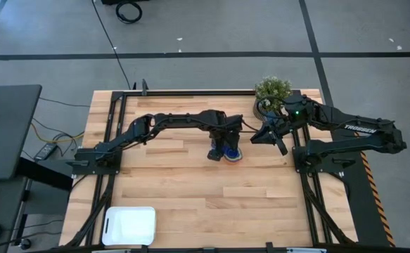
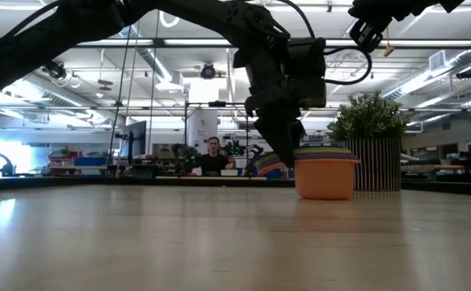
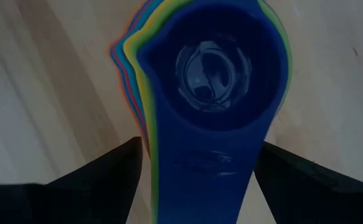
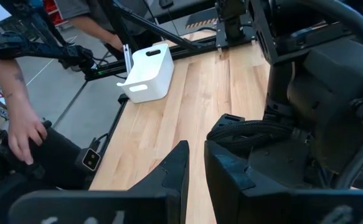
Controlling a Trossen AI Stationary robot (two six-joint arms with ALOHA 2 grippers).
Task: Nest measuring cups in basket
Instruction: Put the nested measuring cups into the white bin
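I find the measuring cups already stacked one inside another, navy uppermost and orange at the base, standing mid-table, well apart from the basket at the near left corner. My left gripper hangs directly over the stack, fingers spread wide on either side of the navy handle, touching nothing that I can see. My right gripper waits beside the potted plant, fingers nearly together and empty. I judge the step in hand to be grasping the stack. Next I must lower, close on the handles, probably all together, then carry the stack to the basket.
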